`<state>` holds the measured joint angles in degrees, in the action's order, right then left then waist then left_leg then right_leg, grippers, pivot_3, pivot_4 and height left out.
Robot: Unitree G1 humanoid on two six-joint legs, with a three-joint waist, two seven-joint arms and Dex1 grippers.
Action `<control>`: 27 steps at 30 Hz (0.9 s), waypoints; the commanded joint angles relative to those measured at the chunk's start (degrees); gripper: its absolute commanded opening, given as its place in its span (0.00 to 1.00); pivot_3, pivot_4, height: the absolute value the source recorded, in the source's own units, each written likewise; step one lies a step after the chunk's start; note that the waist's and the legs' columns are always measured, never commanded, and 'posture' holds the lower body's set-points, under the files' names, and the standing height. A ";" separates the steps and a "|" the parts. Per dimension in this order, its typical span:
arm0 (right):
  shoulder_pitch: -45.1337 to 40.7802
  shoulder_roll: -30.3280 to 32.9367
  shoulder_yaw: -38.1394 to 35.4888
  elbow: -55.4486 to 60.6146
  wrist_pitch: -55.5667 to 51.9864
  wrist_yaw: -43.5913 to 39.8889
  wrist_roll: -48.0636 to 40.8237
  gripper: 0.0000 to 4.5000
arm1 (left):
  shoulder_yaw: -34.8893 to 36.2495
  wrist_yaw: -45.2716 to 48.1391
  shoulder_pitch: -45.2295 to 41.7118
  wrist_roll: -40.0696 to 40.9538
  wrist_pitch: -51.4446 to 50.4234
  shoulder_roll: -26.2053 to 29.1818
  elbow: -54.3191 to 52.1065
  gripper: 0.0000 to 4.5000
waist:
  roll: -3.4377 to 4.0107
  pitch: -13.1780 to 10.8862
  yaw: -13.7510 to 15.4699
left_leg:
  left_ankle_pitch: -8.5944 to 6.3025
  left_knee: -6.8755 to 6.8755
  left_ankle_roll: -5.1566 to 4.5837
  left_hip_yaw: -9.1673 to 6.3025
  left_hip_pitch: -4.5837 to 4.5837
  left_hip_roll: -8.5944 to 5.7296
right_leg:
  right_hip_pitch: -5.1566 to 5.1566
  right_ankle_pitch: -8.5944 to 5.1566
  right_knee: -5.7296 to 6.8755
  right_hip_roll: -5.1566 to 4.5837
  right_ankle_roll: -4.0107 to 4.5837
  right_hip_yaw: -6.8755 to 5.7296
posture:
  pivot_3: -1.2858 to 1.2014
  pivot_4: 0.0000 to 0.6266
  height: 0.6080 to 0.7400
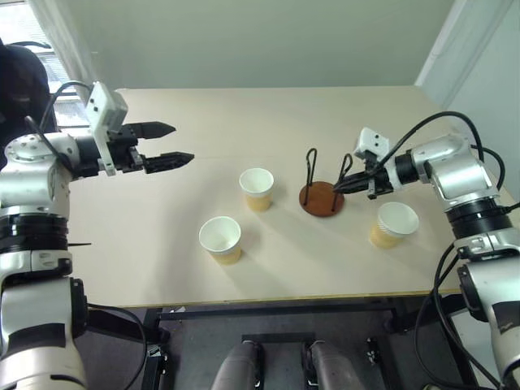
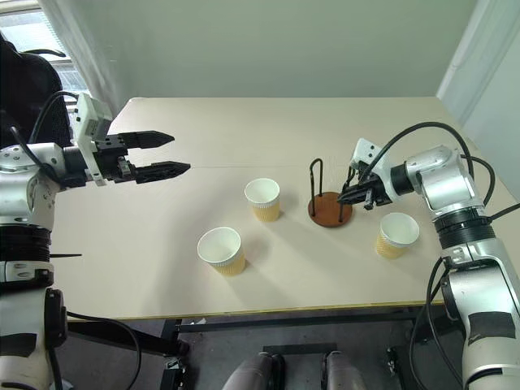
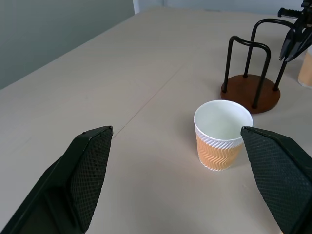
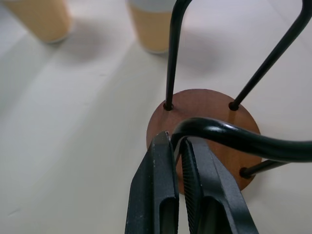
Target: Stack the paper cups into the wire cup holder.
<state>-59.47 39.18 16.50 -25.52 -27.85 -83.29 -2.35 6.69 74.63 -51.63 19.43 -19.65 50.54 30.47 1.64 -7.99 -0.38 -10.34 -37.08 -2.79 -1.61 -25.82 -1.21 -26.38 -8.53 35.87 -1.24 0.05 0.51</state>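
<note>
The right gripper [image 1: 340, 187], at the right middle of the left eye view, was pinched shut on the near wire loop of the wire cup holder [image 1: 322, 197], seemingly to steady or shift the stand before any cup went in. The left gripper [image 1: 172, 143] hung at the upper left with its fingers spread wide and empty, aimed across the table [image 1: 203, 106], probably waiting to take a cup.

The table filled the middle of the frame. The holder stood right of centre, its brown base flat on the top and no cup inside it yet. One paper cup [image 1: 257, 189] stood upright just left of the holder, a second [image 1: 221, 240] lower left of that, and a third [image 1: 393, 225] lower right of the holder.
</note>
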 commanded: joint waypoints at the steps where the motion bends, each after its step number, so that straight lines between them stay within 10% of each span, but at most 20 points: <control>1: -1.17 1.05 -0.24 3.98 0.01 -2.60 -1.28 0.01 | 0.92 0.27 -1.84 -0.13 0.74 1.57 -0.33 1.00 | 0.00 0.00 0.00 | 0.00 0.00 0.00 0.00 -0.02 0.00 | -0.02 0.00 0.00 0.00 0.00 -0.01 | 0.52 0.24 1.00; 22: 0.16 0.22 3.79 2.90 7.11 -5.36 1.56 0.01 | 0.90 0.52 -1.93 -0.39 -0.20 2.44 -1.26 1.00 | -0.01 0.00 0.00 | 0.09 -0.05 -0.03 -0.01 -0.02 0.00 | -0.02 0.04 0.05 -0.01 0.08 -0.03 | 0.52 0.24 1.00; 27: 0.06 0.44 4.29 1.32 8.75 -6.02 2.49 0.32 | 0.86 0.43 -1.94 -0.37 -0.27 2.30 -1.35 1.00 | -0.01 0.01 -0.01 | 0.10 -0.05 -0.03 -0.01 -0.01 0.01 | -0.02 0.04 0.06 0.00 0.08 -0.04 | 0.52 0.24 1.00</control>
<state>-58.40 38.98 21.05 -24.69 -20.10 -88.90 -0.13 6.68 74.95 -52.02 18.77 -20.00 51.66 30.44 1.63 -7.99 -0.38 -10.24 -37.13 -2.82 -1.62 -25.84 -1.21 -26.40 -8.48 35.94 -1.25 0.13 0.47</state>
